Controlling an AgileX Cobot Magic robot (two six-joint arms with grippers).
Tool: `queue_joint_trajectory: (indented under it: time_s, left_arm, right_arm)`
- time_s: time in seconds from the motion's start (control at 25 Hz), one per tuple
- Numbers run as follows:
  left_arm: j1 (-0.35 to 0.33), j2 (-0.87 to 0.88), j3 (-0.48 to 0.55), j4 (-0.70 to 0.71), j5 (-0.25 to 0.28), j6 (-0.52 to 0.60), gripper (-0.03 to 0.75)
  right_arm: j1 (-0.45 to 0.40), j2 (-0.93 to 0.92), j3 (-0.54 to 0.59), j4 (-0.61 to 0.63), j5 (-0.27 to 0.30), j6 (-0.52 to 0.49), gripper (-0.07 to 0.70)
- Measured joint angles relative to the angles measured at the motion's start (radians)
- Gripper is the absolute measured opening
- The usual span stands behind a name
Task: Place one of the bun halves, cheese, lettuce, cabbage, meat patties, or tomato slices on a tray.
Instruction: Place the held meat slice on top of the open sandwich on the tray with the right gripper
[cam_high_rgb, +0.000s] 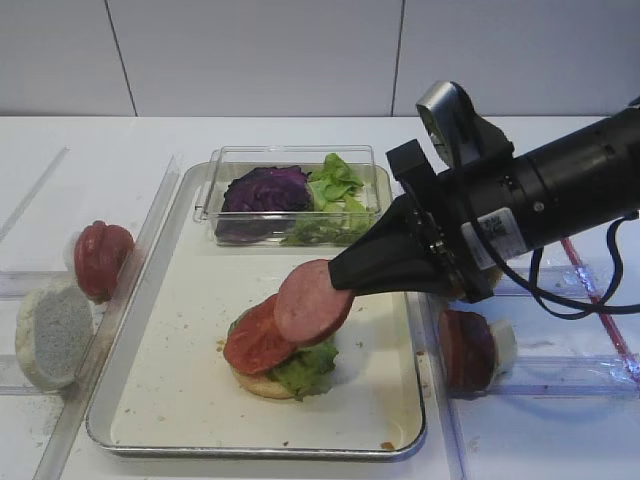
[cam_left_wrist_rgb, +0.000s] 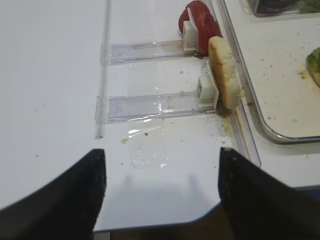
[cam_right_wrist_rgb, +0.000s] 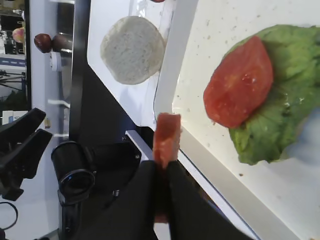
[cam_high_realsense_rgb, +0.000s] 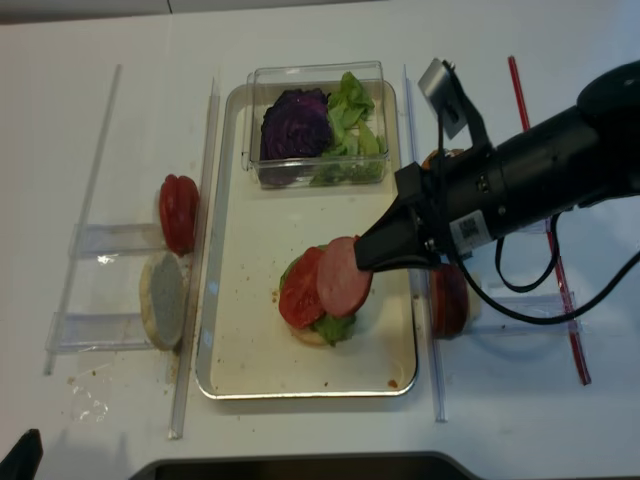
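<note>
Box (cam_high_rgb: 292, 195) behind, rack (cam_high_rgb: 560, 375) beside tray (cam_high_rgb: 180, 400).

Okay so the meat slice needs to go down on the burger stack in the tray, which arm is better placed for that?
Right. The right gripper is shut on the meat slice, hanging above the tomato slice on the tray. The left gripper is open, empty, outside the tray.

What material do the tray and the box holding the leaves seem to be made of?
The tray: probably metal, since its rim is silver and shiny. The box holding lettuce and cabbage: apparently clear plastic, as its walls are see-through.
</note>
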Motion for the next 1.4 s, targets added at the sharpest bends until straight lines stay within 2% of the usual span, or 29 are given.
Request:
queue_joint_trajectory:
  time_s: [0.2,0.76,1.0,1.4]
  left_arm:
    - [0.000,0.000,0.000,0.000,0.000,0.000,0.440]
    - [0.000,0.000,0.000,0.000,0.000,0.000,0.440]
    - [0.000,0.000,0.000,0.000,0.000,0.000,0.440]
    - [0.000,0.000,0.000,0.000,0.000,0.000,0.440]
  right_arm:
    - [0.000,0.033,0.000,0.078,0.004,-0.038,0.077]
    - [0.007,0.131,-0.007,0.193,0.018,-0.074,0.077]
    - [0.044,0.166,-0.072,0.190,0.021,-0.074,0.077]
    - [0.044,0.182,-0.081,0.131,0.009,-0.062,0.077]
